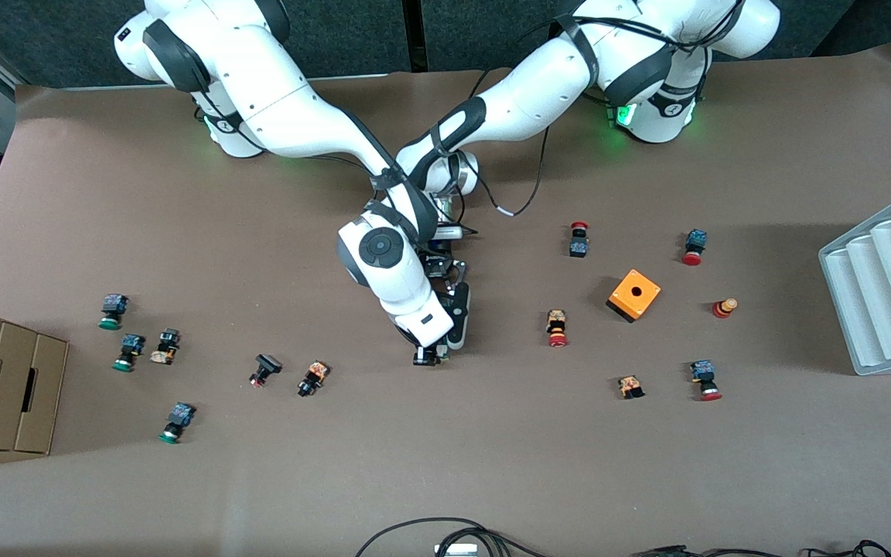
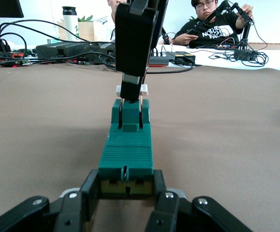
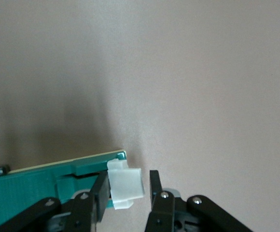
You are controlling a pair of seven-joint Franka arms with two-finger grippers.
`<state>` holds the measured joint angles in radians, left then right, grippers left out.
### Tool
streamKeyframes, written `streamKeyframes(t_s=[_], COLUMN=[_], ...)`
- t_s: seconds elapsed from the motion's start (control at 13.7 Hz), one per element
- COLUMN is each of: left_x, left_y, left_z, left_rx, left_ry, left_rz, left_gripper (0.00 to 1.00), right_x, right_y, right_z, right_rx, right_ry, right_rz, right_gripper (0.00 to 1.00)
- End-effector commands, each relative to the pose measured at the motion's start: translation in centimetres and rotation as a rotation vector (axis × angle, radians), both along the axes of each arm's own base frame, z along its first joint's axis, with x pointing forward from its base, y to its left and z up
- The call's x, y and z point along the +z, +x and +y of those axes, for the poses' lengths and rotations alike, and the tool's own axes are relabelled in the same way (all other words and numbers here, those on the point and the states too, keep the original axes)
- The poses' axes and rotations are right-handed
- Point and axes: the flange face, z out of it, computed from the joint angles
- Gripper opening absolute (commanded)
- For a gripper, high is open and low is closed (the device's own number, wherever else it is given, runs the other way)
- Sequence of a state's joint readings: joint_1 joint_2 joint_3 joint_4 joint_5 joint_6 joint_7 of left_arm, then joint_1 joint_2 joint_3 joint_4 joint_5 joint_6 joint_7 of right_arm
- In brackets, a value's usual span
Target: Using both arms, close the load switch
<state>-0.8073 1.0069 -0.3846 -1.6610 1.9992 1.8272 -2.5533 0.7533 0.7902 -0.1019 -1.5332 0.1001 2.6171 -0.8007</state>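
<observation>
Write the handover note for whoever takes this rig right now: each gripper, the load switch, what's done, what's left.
Left gripper: low at mid-table, fingers clamped on one end of the load switch.
Right gripper: over the switch's other end, fingers either side of the white lever; whether they grip it cannot be told.
Load switch: held up off the brown table by the left gripper, mostly hidden under both wrists in the front view.
Done: switch braced, lever reached.
Left: move the lever to close the switch, then release both grippers. Whether the lever is already closed is not clear.
</observation>
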Motion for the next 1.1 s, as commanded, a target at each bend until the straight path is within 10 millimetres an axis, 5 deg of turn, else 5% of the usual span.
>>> streamKeyframes(t_s=[0.0,0.29,0.44,0.51,1.03], left_x=[-0.8,-0.8,-0.8,-0.8,-0.8], left_y=[0.9,0.9,0.9,0.9,0.9], left_z=[-0.1,-0.1,-0.1,-0.1,-0.1], left_rx=[-0.011,-0.011,-0.01,-0.012,-0.012], left_ry=[-0.001,-0.001,-0.001,-0.002,-0.002], left_rz=[-0.01,-0.01,-0.009,-0.009,-0.009], left_gripper=[0.33,0.33,0.33,0.33,0.33], right_x=[-1.1,-0.6,0.0,0.4,2.6], right_y=[1.8,1.7,1.9,2.0,1.9], right_z=[0.2,0.3,0.2,0.1,0.2], right_rx=[-0.019,-0.022,-0.05,-0.067,-0.075], right_ry=[0.033,0.04,0.068,0.087,0.097], right_rz=[-0.051,-0.05,-0.04,-0.028,-0.013], right_gripper=[0.4,0.5,0.74,1.0,1.0])
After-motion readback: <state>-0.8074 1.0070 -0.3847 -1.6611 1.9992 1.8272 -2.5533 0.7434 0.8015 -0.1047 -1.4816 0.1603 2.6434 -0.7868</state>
